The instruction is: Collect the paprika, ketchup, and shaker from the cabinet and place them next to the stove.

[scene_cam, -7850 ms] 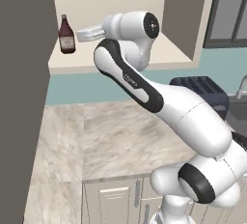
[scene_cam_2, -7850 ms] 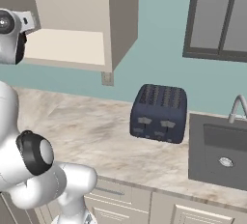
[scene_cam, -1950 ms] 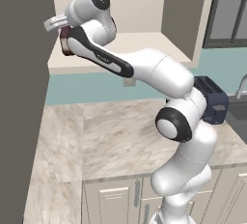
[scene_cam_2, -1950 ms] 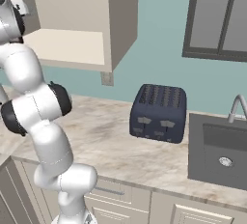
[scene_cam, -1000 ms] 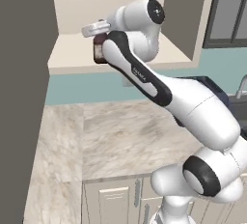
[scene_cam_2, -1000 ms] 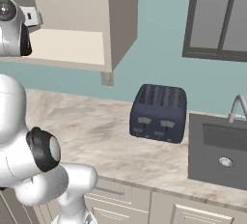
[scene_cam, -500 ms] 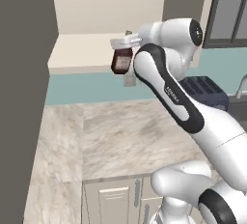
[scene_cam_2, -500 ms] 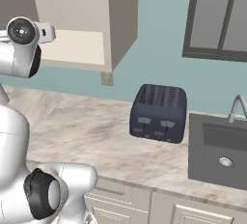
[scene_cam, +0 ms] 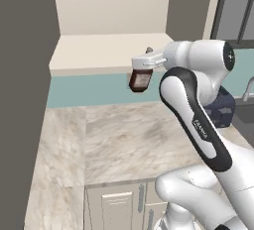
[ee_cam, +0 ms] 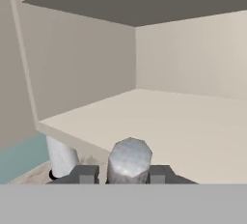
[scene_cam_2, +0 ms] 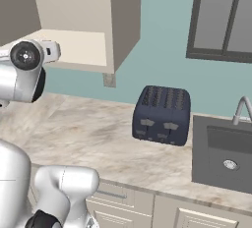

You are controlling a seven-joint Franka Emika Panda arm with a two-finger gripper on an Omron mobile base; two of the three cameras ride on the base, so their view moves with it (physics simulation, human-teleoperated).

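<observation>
My gripper (scene_cam: 143, 66) is shut on the ketchup (scene_cam: 140, 80), a small dark red-brown bottle with a pale label. The bottle hangs slightly tilted just in front of and below the front edge of the cabinet (scene_cam: 99, 50) shelf, above the counter. In the hand view the bottle's grey cap (ee_cam: 129, 159) sits pinched between the two dark fingertips (ee_cam: 85, 174), with the beige cabinet (ee_cam: 183, 121) interior beyond. The paprika, the shaker and the stove are out of view.
A dark ribbed toaster (scene_cam_2: 161, 115) stands on the marble counter (scene_cam: 124, 140) to the right, with a sink (scene_cam_2: 224, 158) and faucet beyond it. The cabinet's open door (scene_cam: 20, 100) forms a tall dark panel at the left.
The arm has swung to the right and drawn back out of the cabinet, carrying the ketchup from over the shelf to just below its front edge.
</observation>
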